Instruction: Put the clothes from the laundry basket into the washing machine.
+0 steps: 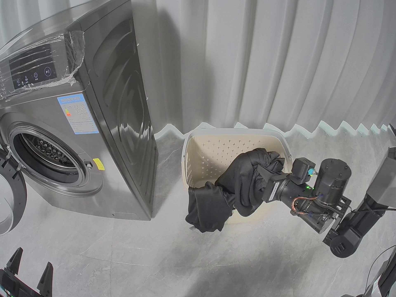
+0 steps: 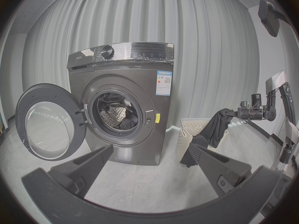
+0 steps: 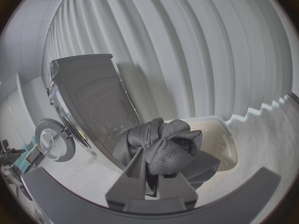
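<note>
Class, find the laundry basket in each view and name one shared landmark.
Head view: laundry basket on the floor right of the washing machine, dark garment over its rim.
Left wrist view: laundry basket beside the machine, partly behind the garment.
Right wrist view: laundry basket behind the bunched garment.
Shared landmark: the washing machine.

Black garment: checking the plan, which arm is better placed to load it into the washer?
Right: the right gripper is shut on the black garment; the left gripper is open and empty.

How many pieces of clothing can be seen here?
2: one black garment gripped by the right gripper, draping over the laundry basket rim; one dark item inside the washing machine drum. More may lie hidden.
</note>
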### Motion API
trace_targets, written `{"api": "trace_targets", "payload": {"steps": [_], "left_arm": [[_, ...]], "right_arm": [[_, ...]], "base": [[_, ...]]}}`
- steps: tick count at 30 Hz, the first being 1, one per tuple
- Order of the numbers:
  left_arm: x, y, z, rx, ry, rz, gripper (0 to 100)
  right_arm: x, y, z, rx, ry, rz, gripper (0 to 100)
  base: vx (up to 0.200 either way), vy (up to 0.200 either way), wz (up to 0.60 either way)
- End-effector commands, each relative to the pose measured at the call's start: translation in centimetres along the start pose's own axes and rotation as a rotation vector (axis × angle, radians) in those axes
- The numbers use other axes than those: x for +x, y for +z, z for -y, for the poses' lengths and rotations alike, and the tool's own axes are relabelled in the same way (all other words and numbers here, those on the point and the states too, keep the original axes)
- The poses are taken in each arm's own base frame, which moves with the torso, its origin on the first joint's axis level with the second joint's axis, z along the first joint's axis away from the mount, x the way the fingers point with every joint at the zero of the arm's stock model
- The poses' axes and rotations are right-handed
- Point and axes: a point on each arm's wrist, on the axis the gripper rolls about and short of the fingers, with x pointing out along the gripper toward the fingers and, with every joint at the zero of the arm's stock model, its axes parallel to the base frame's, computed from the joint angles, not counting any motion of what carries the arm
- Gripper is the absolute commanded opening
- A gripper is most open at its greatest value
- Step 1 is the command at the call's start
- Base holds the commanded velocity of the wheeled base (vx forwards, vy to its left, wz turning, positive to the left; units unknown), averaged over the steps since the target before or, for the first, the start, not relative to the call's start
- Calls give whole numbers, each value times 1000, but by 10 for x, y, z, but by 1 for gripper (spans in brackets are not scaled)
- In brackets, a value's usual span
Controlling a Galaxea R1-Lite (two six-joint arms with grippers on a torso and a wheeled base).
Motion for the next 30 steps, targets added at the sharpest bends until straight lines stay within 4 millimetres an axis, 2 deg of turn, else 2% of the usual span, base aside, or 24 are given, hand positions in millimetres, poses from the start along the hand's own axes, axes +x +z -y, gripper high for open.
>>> {"api": "trace_targets", "payload": {"steps": [1, 8, 9, 10, 13, 16, 18, 20, 28, 30], "left_arm": [[0, -4, 0, 0, 0, 0, 100], [0, -4, 0, 0, -1, 0, 100], [0, -4, 0, 0, -1, 0, 100], [0, -4, 0, 0, -1, 0, 100], [0, -4, 0, 0, -1, 0, 100], [0, -4, 0, 0, -1, 0, 100], [0, -4, 0, 0, -1, 0, 100], [0, -4, 0, 0, -1, 0, 100], [0, -4, 0, 0, -1, 0, 100], [0, -4, 0, 0, -1, 0, 100]], "right_arm": [[-30, 22, -14, -44, 60, 71, 0], [-54, 60, -20, -101, 89, 171, 0], [-54, 60, -20, -101, 89, 171, 0], [-63, 68, -22, -109, 93, 181, 0], [-78, 72, -20, -123, 92, 162, 0], [-84, 74, -18, -132, 84, 157, 0], [-86, 75, -18, -133, 85, 154, 0], [-97, 70, -16, -136, 78, 117, 0], [-103, 68, -14, -136, 79, 107, 0], [-103, 69, -14, -134, 80, 110, 0]], "base": [[0, 0, 0], [0, 0, 0], [0, 0, 0], [0, 0, 0], [0, 0, 0], [0, 0, 0], [-200, 0, 0], [-200, 0, 0], [-200, 0, 0], [0, 0, 0]]}}
